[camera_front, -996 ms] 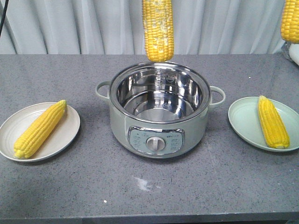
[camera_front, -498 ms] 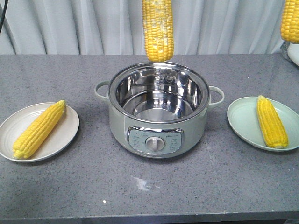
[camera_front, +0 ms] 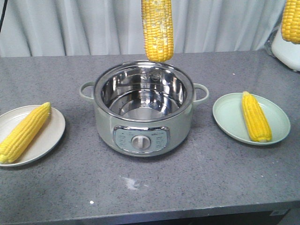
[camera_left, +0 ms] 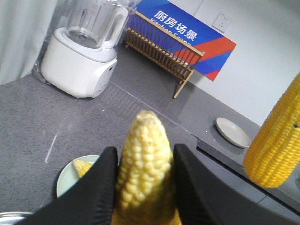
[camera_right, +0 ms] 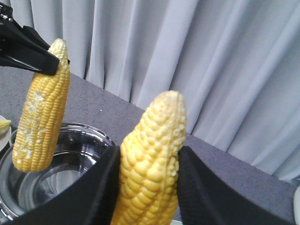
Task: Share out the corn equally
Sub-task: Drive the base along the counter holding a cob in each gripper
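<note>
Corn sits in four places in the front view. A patchy cob hangs upright, blunt end down, above the open pot. A plain cob hangs at the upper right edge, near a white blender. A third cob lies on the beige plate left of the pot, and a fourth cob lies on the green plate to its right, all on a grey counter. From the left wrist, the left gripper is clamped on the patchy cob, a black finger against each side and the tapered tip up. The plain cob shows at the right edge. From the right wrist, the right gripper squeezes the plain cob the same way, and the patchy cob hangs over the pot at left.
</note>
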Robot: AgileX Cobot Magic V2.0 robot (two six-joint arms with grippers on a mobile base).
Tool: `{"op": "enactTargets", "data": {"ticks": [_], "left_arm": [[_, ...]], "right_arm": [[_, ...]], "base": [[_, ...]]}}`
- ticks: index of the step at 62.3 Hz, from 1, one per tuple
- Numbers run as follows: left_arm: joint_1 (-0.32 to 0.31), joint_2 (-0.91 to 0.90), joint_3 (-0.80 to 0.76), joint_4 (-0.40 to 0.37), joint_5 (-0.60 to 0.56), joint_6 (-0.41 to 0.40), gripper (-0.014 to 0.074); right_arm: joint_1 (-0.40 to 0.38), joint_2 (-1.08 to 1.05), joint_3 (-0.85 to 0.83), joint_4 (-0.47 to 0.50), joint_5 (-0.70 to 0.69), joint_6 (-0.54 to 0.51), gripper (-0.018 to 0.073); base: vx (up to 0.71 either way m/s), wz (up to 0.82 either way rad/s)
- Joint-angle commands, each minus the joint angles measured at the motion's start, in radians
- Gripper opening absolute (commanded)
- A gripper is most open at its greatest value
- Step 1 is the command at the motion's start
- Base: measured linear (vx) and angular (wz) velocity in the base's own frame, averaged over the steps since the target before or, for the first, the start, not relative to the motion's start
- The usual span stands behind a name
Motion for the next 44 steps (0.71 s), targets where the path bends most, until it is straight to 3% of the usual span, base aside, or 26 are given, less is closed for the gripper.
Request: {"op": "enactTargets", "data": {"ticks": [1,44], "left_arm": [[0.000,-0.069,-0.067,-0.057,-0.027,-0.011,-0.0007],[0.000,-0.069,-0.067,-0.057,-0.027,-0.011,-0.0007]], "right_arm": [[-0.006,-0.014,-0.021,0.023,-0.034,-0.003,-0.0004],[-0.006,-0.014,-0.021,0.023,-0.034,-0.003,-0.0004]], "base": [[-0.01,-0.17],[-0.01,-0.24]]}}
